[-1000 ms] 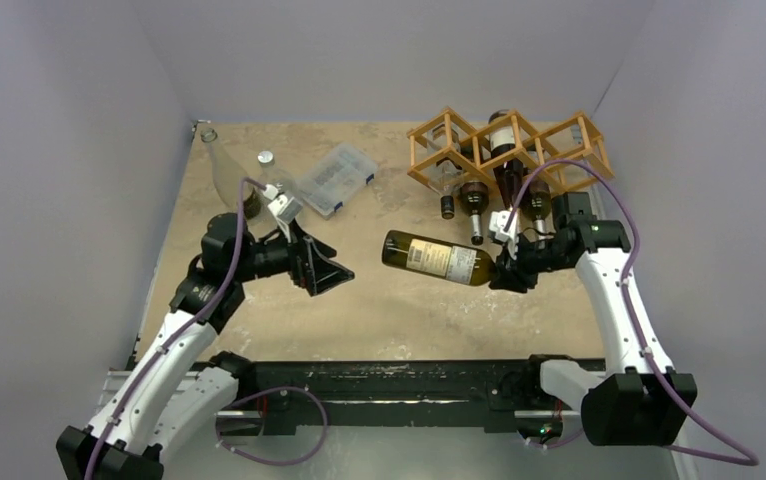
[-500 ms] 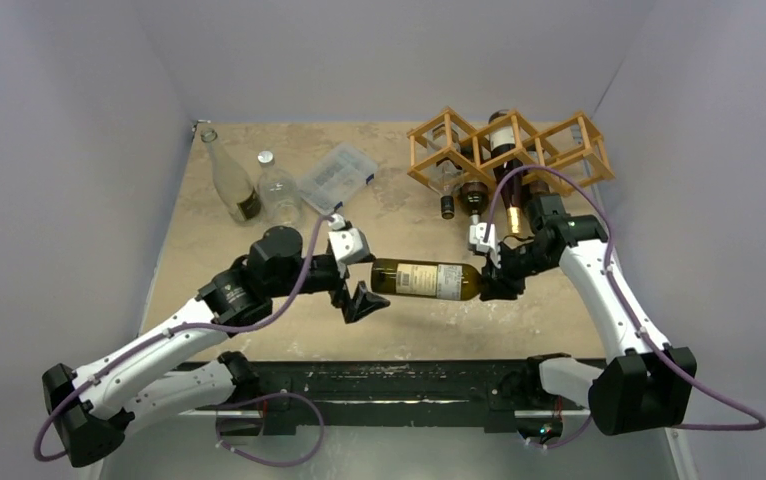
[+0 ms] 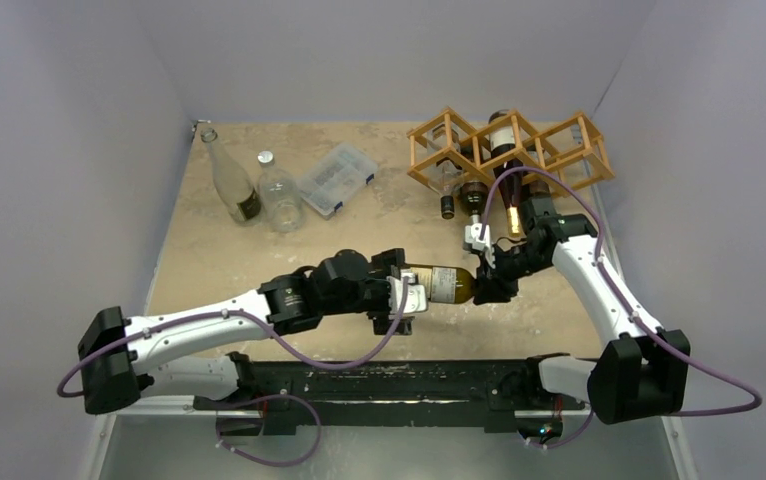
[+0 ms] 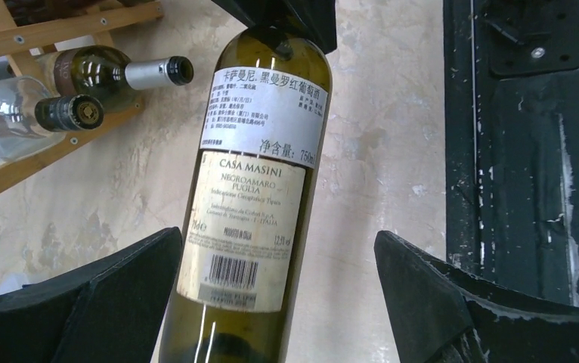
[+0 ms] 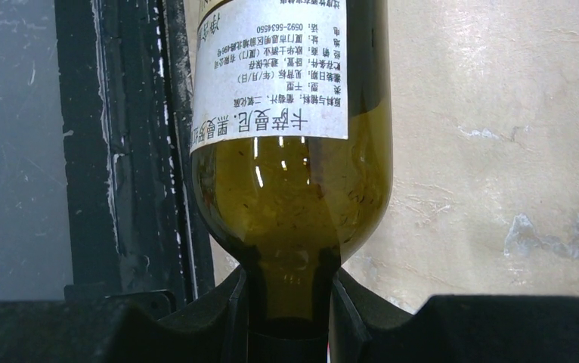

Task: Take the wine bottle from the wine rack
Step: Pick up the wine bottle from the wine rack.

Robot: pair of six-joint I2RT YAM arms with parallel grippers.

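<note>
A green wine bottle point(image 3: 441, 283) with a white label hangs level above the table, in front of the wooden lattice wine rack point(image 3: 560, 143). My right gripper point(image 3: 483, 286) is shut on its neck; the right wrist view shows the neck point(image 5: 290, 291) pinched between both fingers. My left gripper point(image 3: 402, 297) is open at the bottle's base end. In the left wrist view the bottle point(image 4: 252, 189) lies between the spread fingers point(image 4: 97, 302), close to the left one and apart from the right. My left gripper point(image 4: 279, 238) is not closed on it.
Several bottles point(image 3: 474, 200) lie in the rack with necks pointing forward, also in the left wrist view point(image 4: 113, 72). Two clear bottles point(image 3: 229, 180) and a clear plastic box point(image 3: 337, 178) stand back left. A black rail point(image 3: 389, 385) runs along the near edge.
My left arm has swung right and slightly nearer, bringing its open jaws around the bottle's base end. My right gripper has carried the bottle slightly left and nearer.
</note>
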